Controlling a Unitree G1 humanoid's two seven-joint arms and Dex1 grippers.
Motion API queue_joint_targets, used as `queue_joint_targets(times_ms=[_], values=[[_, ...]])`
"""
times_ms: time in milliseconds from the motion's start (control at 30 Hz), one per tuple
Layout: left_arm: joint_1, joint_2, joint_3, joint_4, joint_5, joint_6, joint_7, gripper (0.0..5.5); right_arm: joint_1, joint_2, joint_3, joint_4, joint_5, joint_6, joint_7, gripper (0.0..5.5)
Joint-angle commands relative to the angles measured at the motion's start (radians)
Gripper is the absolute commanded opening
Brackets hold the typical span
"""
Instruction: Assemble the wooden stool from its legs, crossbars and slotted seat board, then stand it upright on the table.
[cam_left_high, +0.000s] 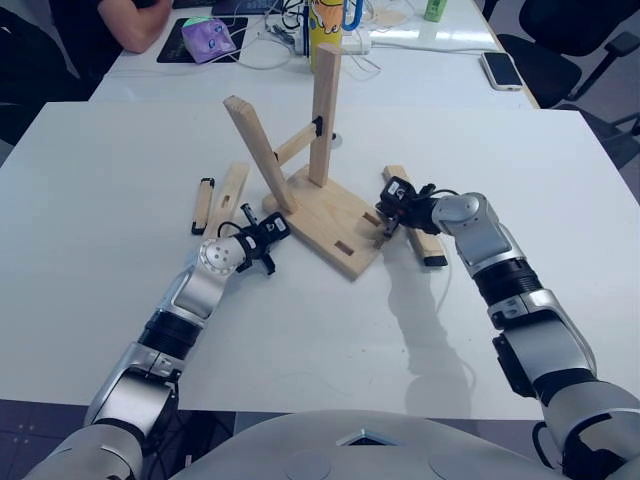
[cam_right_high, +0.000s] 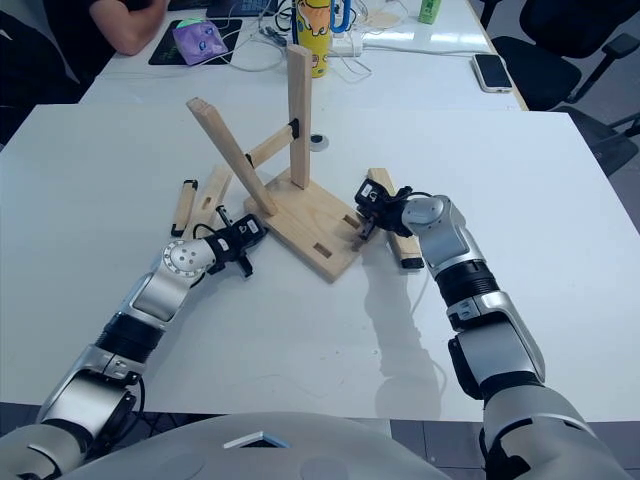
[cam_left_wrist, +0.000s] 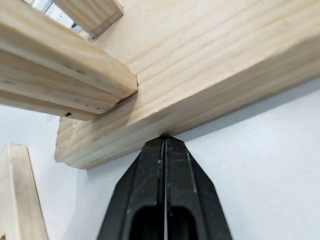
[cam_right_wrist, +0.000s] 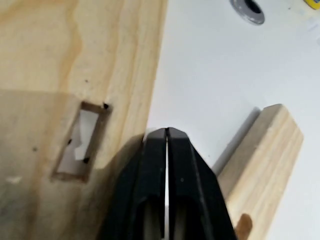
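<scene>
The slotted seat board (cam_left_high: 335, 222) lies flat on the white table. Two legs stand in it: one upright (cam_left_high: 325, 110), one tilted (cam_left_high: 257, 150), with a crossbar (cam_left_high: 296, 145) between them. My left gripper (cam_left_high: 272, 234) is shut, its tip (cam_left_wrist: 164, 141) pressing the board's left edge (cam_left_wrist: 200, 75) just below the tilted leg (cam_left_wrist: 55, 75). On the other side my right gripper (cam_left_high: 386, 222) is shut too, its tip (cam_right_wrist: 166, 132) touching the board's right edge beside an empty slot (cam_right_wrist: 82, 141). A loose leg (cam_left_high: 428, 246) lies just right of it.
Two loose wooden pieces (cam_left_high: 203, 205) (cam_left_high: 231, 192) lie left of the board. A round grommet (cam_left_high: 336, 140) sits behind the upright leg. On the far desk are a yellow bottle (cam_left_high: 324, 22), cables, a purple item (cam_left_high: 208, 38) and a phone (cam_left_high: 503, 70).
</scene>
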Motion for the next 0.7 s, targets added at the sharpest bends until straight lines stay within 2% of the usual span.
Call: queue_joint_targets(times_ms=[33, 433, 533, 700], values=[[-0.106, -0.034, -0.012, 0.143, 0.006, -0.044, -0.014, 0.03, 0.068, -0.025, 0.074, -0.092, 0.014, 0.085, 0.166, 0.0], [-0.247, -0.111, 0.02, 0.464, -0.036, -0.188, -0.044, 0.03, 0.226, -0.012, 0.054, -0.365, 0.071, 0.254, 0.133, 0.0], [-0.246, -0.101, 0.026, 0.454, -0.033, -0.195, -0.048, 0.03, 0.222, -0.019, 0.058, -0.355, 0.048, 0.241, 0.089, 0.0], [-0.141, -0.046, 0.078, 0.263, -0.055, -0.134, -0.038, 0.03, 0.2, -0.019, 0.007, -0.328, 0.048, 0.188, -0.001, 0.0]])
